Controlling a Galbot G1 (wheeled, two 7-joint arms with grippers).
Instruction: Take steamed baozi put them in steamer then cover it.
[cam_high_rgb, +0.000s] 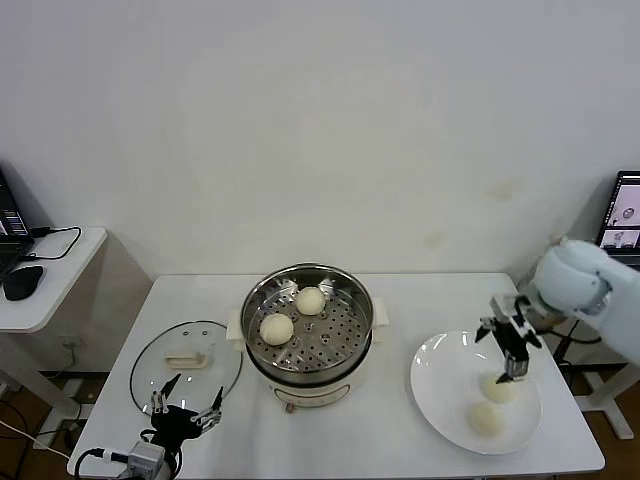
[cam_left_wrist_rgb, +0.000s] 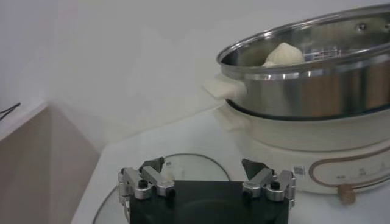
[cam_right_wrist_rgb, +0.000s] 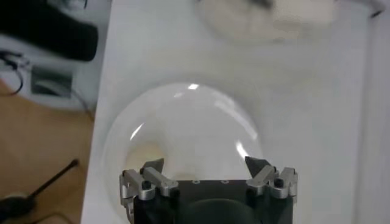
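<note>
Two steamed baozi (cam_high_rgb: 277, 328) already sit on the perforated tray of the steamer (cam_high_rgb: 362, 300) at the centre of the head view, and two more lie on the white plate (cam_high_rgb: 440, 372) at the lower right. The right gripper (cam_high_rgb: 511, 360) hangs just above the upper bun on the plate (cam_high_rgb: 500, 388), its fingers spread wide and holding nothing. The buns look soft, light and slightly tacky; a hard squeeze would likely dent or tear the skin, so the safest hold is across the widest part of the dome, low on the sides, with just enough closure to lift. The second plate bun (cam_high_rgb: 487, 417) lies just beside the first, toward the lower edge of the frame, so the fingers need to come down without nudging it.

The plate is shallow and near the lower-right corner of the table (cam_high_rgb: 400, 440), so a bun pushed sideways could roll toward that edge. The way from plate to steamer looks open, but the steel rim stands well above the tabletop and must be cleared. The empty half of the tray is toward the right and lower side.

The left gripper (cam_high_rgb: 185, 404) waits at the lower left, fingers spread and empty, just below the cover (cam_high_rgb: 150, 362), which lies flat on the table beside the steamer; its glass would be stiff, heavy and breakable, best lifted by its cream handle (cam_high_rgb: 186, 357)
</note>
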